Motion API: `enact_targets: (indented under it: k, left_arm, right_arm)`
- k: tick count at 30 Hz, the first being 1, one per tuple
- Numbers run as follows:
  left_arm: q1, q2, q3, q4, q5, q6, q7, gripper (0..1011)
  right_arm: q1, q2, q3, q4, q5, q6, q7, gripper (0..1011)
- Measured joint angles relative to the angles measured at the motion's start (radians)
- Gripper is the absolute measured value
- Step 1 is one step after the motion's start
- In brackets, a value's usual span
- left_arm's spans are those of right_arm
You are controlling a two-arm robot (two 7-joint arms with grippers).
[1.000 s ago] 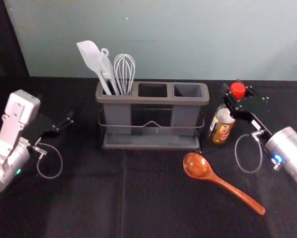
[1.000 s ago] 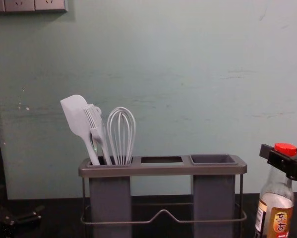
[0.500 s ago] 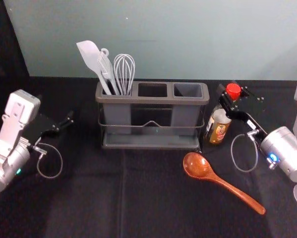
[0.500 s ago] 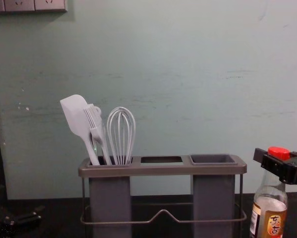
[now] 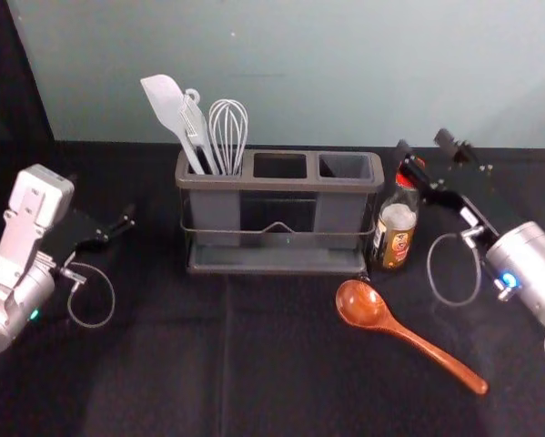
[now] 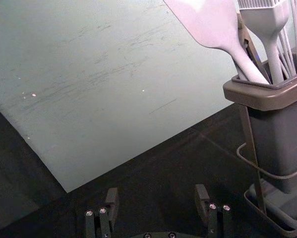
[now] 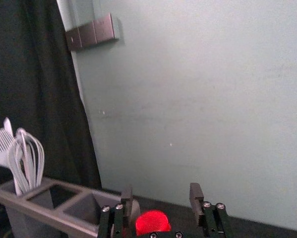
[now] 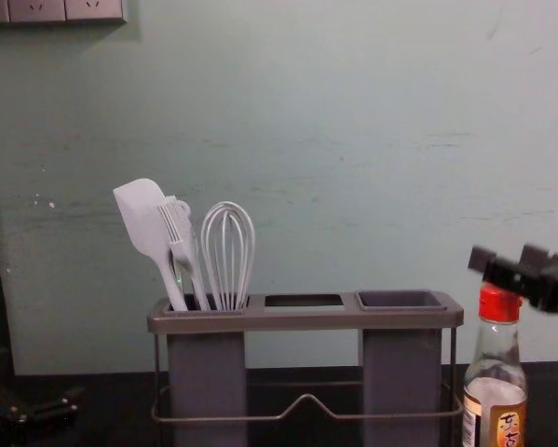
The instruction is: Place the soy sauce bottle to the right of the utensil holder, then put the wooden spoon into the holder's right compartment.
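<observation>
bottle [image 5: 395, 235] of soy sauce stands upright on the dark tabletop [image 5: 163, 364], just beside the right end of the utensil holder [image 5: 279, 183], its label towards me. from my seat at the controls i have my right gripper [image 5: 424, 144] up at the red cap [image 5: 406, 179], reaching in from the right. its jaws are wide apart, and in the right wrist view the cap sits low between them, nearer one side; whether either one touches it, i can't tell.

my wooden spoon [image 5: 364, 306] lies on the table, bowl up, in front of the holder's right end, with the handle slanting back towards me and off to the right.

the left compartment of the holder has a white spatula [image 8: 142, 219], a white brush [image 8: 178, 228] and a whisk [image 8: 228, 247] standing in it, the spatula leaning out to the left.

my left gripper [image 5: 110, 221] is parked over the table, left of the holder, and the left wrist view gives me its jaws well apart.
</observation>
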Motion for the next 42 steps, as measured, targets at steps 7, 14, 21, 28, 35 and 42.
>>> enact_targets:
  k: [7,14,21,28,35,42]
  left_arm:
    - [0.000,0.000,0.000,0.000,0.000,0.000,0.000,1005]
    - [0.000,0.000,0.000,0.000,0.000,0.000,0.000,1005]
    - [0.000,0.000,0.000,0.000,0.000,0.000,0.000,1005]
    - [0.000,0.000,0.000,0.000,0.000,0.000,0.000,1005]
    - [0.000,0.000,0.000,0.000,0.000,0.000,0.000,1005]
    - [0.000,0.000,0.000,0.000,0.000,0.000,0.000,1005]
  right_arm:
    - [-0.034,0.029,0.022,-0.082,0.013,0.005,-0.004,918]
    - [-0.097,0.070,0.041,-0.160,0.018,0.021,-0.004,1000]
    - [-0.185,0.143,0.035,-0.252,0.021,0.088,0.017,1000]
    - [-0.238,0.193,0.009,-0.300,0.008,0.115,0.029,1000]
    - [-0.242,0.216,-0.035,-0.299,-0.011,0.141,0.043,1000]
    - [-0.220,0.214,-0.081,-0.256,-0.036,0.162,0.043,1000]
